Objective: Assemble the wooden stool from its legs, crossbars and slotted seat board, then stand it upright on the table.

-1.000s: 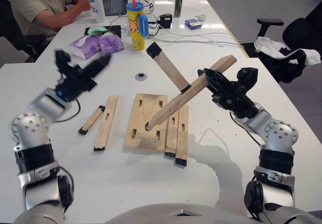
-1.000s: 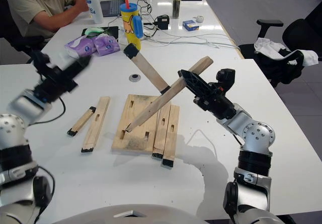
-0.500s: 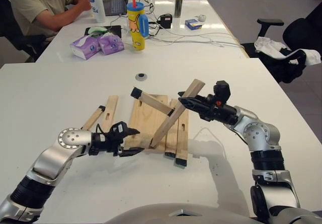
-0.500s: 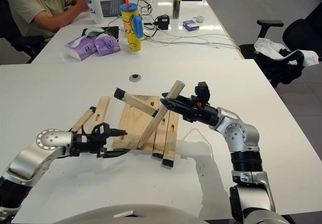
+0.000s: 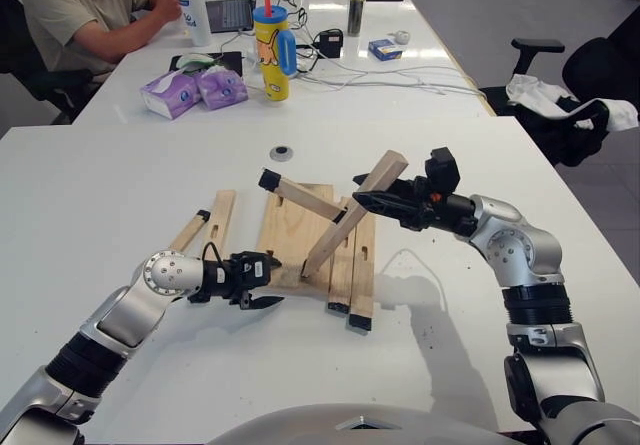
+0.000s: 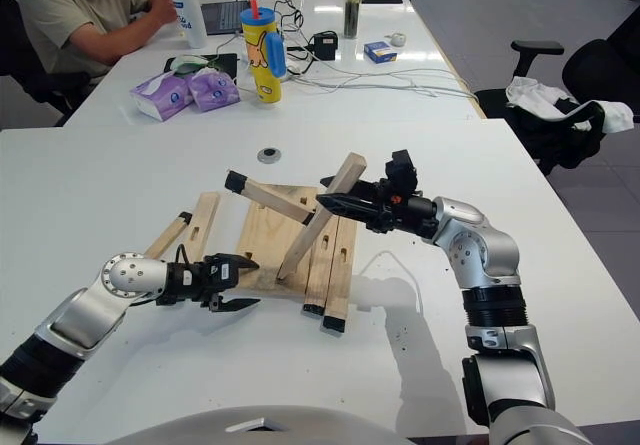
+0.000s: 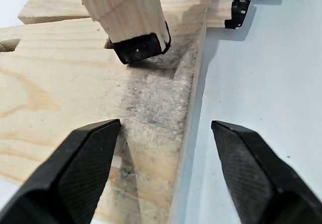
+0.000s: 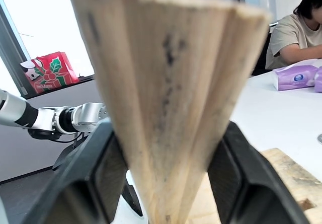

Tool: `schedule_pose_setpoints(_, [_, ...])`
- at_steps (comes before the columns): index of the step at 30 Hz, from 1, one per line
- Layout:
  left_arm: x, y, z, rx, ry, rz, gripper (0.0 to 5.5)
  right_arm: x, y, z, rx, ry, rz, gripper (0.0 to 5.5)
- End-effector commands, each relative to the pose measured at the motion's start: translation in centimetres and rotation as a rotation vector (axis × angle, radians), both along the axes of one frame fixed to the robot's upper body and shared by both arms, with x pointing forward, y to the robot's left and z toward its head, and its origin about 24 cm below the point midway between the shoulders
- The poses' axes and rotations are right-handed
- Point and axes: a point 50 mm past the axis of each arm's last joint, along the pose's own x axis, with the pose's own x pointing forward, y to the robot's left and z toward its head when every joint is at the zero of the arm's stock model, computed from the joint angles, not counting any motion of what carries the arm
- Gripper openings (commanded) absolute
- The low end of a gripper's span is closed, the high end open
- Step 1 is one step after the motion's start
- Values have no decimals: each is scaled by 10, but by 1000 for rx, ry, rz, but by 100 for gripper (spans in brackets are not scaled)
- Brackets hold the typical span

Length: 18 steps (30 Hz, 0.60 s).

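Pale wooden leg w/ black-capped foot [image 5: 325, 245] stands tilted, its foot resting on the flat pale slotted seat board [image 5: 280, 235] near the board's 6 o'clock edge. Its top leans toward 2 o'clock. A shorter wooden crossbar w/ black end [image 5: 300, 195] meets it at mid-length and sticks out toward 10 o'clock.

R claw [image 5: 365, 200] grips the leg's upper half. Its fingers [image 8: 95, 183] press both sides of the wood, spread only as wide as the leg.

L claw [image 5: 268, 283] is at approx 8 o'clock of the foot, near but not touching, and holds nothing. Its jaws are wide apart, one finger [image 7: 88, 153] over the board, the other over the white table [image 5: 120, 175], straddling the board's edge.

Two loose wooden legs [image 5: 360, 270] lie side by side against the board's 3 o'clock edge. A long slotted slat [image 5: 213, 230] and a short black-tipped bar [image 5: 185, 235] lie at 9 o'clock, apart from the board.

Yellow tumbler w/ blue handle [image 5: 270, 55] stands far off at 12 o'clock w/ a red straw in it.

L forearm lies low, reaching in from 7 o'clock. R forearm comes in roughly level from 3 o'clock, elbow raised.
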Motion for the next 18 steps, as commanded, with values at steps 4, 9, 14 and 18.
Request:
schedule_pose_setpoints(4, [-29,21,-49,165,236,56,334,8,-7,10,-83,-47,-14,207])
schedule_pose_setpoints(9, [-30,19,-51,169,244,46,334,12,-8,10,-137,-89,-17,207])
schedule_pose_setpoints(14, [-31,17,-54,176,242,40,334,11,-7,11,-169,-100,16,206])
schedule_pose_setpoints(18, [-33,13,-54,167,244,44,334,0,7,1,-257,-136,72,206])
